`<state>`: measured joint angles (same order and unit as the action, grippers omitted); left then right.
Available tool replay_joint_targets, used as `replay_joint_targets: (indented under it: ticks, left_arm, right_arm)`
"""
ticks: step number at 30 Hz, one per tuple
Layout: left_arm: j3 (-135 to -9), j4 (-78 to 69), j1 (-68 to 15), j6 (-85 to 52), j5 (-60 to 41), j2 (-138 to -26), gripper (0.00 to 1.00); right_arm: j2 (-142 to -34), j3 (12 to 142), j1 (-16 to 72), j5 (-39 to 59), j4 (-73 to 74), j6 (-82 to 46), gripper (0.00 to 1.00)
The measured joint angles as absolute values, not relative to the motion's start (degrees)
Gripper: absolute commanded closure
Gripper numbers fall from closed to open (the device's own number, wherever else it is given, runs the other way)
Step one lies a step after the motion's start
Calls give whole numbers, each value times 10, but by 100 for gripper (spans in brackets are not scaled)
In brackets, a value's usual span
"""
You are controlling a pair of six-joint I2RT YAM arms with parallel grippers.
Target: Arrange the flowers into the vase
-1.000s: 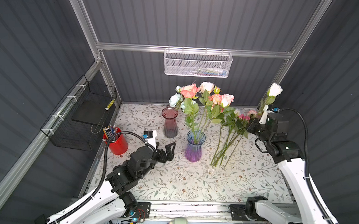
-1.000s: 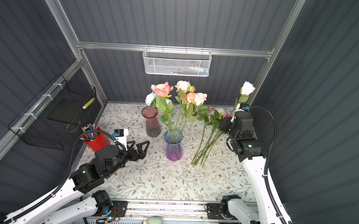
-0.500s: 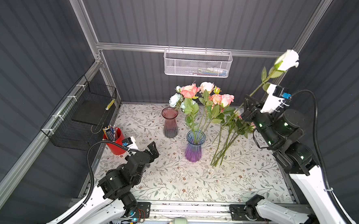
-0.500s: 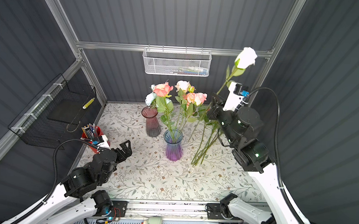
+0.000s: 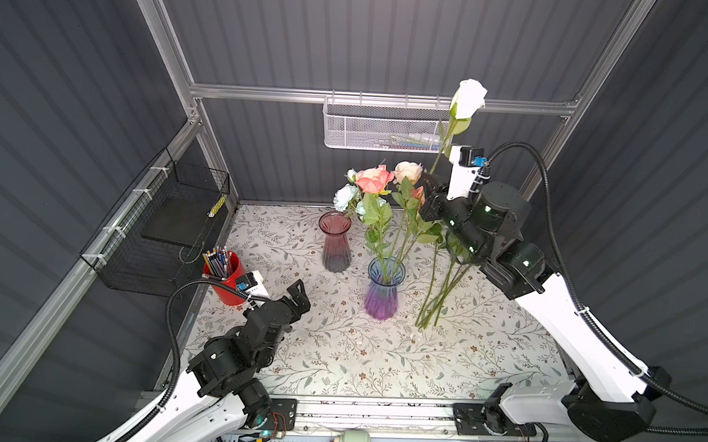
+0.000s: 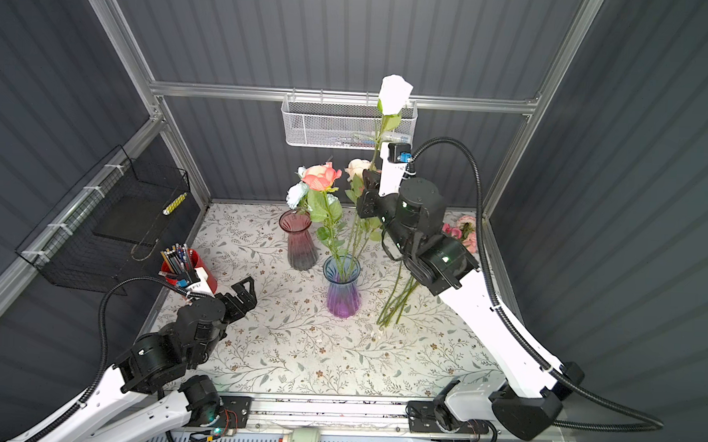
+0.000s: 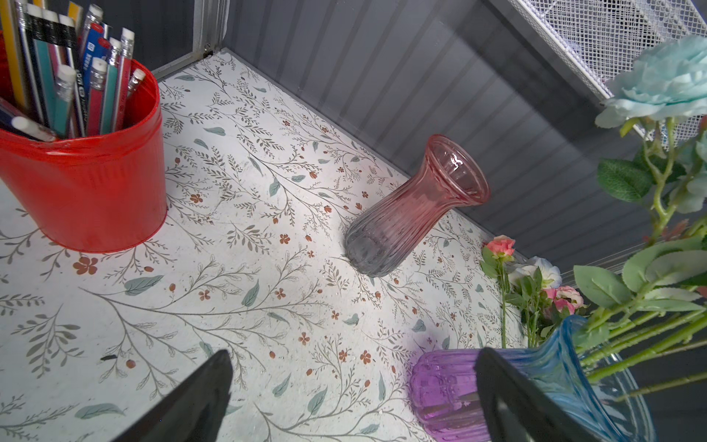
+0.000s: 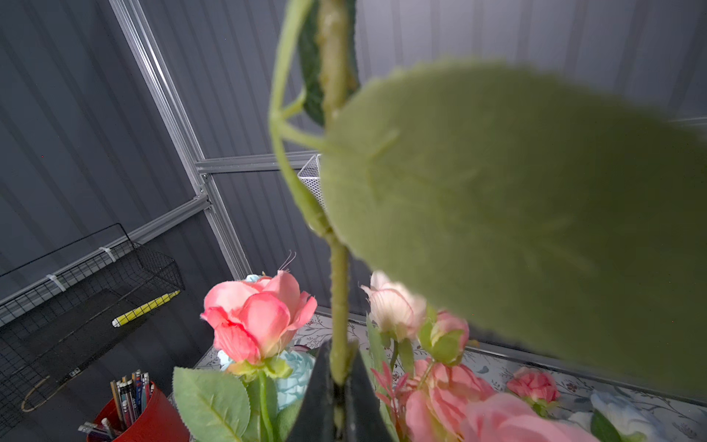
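Because the right claw point(image 8: 336, 386) was clenched on its green stem, the white rose point(image 5: 468, 97) stood high above the worktop point(image 5: 337, 354). Its long axis was nearly upright, the head pointing up before the white mesh basket point(image 5: 382, 128), and the lower end was hidden behind the claw. I judged that this hold was chosen so that the stem could go down into a narrow mouth. Near it, the blue and purple vase point(image 5: 384, 290) already carried several roses point(image 5: 373, 181), while the pink vase point(image 5: 334, 242) stood empty. More flowers point(image 5: 440, 293) lay on the worktop under the right arm, with the stem ends toward the front. The left claw point(image 5: 300, 296) hung released and empty near the red pencil cup point(image 5: 224, 281), probably to leave the way free.
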<state>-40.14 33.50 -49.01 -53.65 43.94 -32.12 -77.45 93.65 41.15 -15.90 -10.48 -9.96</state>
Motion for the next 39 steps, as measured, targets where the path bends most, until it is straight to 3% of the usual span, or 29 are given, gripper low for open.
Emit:
replay_joint_targets:
  ticks: [6,9,18,30,39]
  left_arm:
    - [-401,334,-490,-536,439,-321,1]
    - [-401,334,-490,-537,439,-322,1]
    - [-385,306,-490,-539,428,-345,1]
    - [-359,240,-490,-534,390,-389,1]
    - [-349,220,-490,-512,366,-414,1]
  right_arm:
    - [-785,879,430,-155,-111,-116,66]
    - [-796,858,444,-159,-121,-121,59]
    - [-778,844,483,-189,-165,-124,55]
    - [-635,838,521,-293,-246,-171,50]
    - [-708,849,518,-288,-421,-310,54]
